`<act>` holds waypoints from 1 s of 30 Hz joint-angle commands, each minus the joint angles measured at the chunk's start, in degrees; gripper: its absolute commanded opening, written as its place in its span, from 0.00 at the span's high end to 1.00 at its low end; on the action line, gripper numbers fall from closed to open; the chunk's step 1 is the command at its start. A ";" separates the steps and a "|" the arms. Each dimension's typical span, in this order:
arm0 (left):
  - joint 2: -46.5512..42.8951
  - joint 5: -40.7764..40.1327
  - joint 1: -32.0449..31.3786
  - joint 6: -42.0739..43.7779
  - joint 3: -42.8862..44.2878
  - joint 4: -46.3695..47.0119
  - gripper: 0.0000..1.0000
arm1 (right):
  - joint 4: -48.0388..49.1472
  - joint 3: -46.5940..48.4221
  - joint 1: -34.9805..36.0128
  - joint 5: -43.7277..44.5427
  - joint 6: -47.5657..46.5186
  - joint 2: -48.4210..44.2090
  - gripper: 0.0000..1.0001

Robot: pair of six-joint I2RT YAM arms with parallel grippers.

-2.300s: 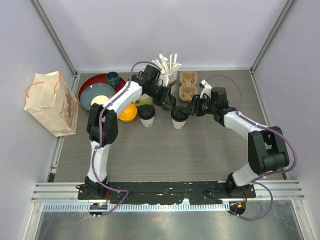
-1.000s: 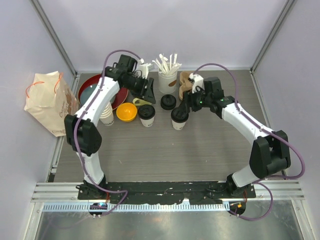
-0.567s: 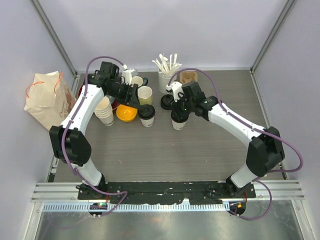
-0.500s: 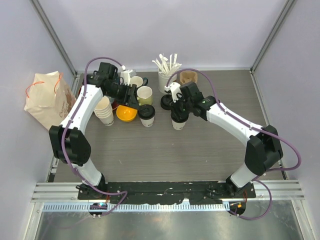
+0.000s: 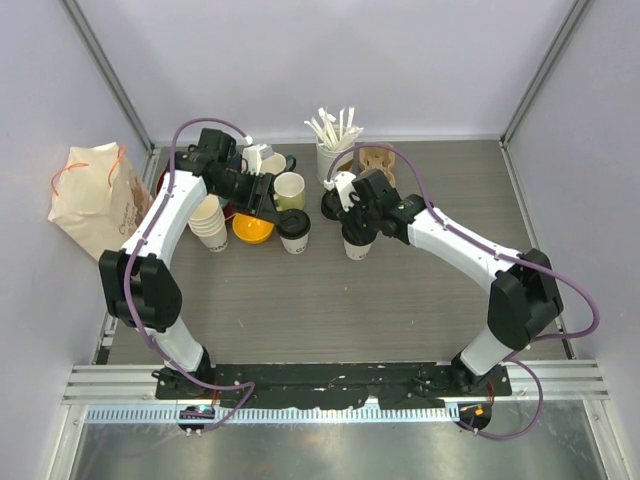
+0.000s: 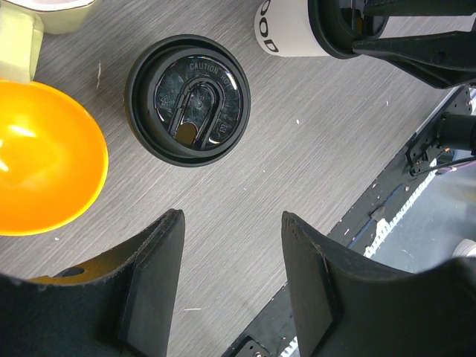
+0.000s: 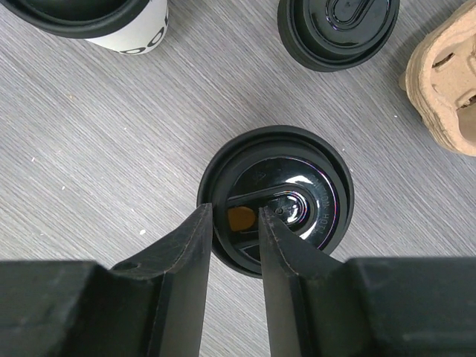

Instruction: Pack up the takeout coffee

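Right wrist view puts your right hand (image 7: 234,216) over one lidded cup (image 7: 312,186) on the counter (image 7: 111,134), narrowly apart, clamping nothing, probably lining up a grasp; your left hand (image 6: 232,223), wide apart and empty, hovers near the other cup (image 6: 187,100).

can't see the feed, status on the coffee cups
Left gripper open, empty, near left lidded cup. Right gripper jaws narrow, above right lidded cup, nothing held. Both cups unpacked. Loose lid, cardboard carrier nearby, clear of it.

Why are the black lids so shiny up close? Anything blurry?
Right wrist view: bright glare on the black lid. Left wrist view: fainter sheen on the other lid, a highlight in the orange bowl, close fingers slightly soft. Top view: evenly lit.
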 commanded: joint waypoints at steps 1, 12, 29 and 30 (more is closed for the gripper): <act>-0.09 1.92 0.43 1.40 0.14 -0.16 0.42 | -0.25 1.30 0.45 1.47 -0.91 0.54 0.64; 0.53 3.15 0.61 1.58 0.94 -0.95 0.42 | -0.34 2.61 0.36 0.16 -1.79 0.89 0.79; 0.35 3.94 2.28 2.19 1.38 -1.66 0.42 | 7.74 7.98 0.36 -13.73 4.98 7.66 0.93; 0.26 4.03 2.28 2.19 1.38 -1.66 0.42 | 8.35 8.15 0.36 -14.25 5.76 8.27 0.93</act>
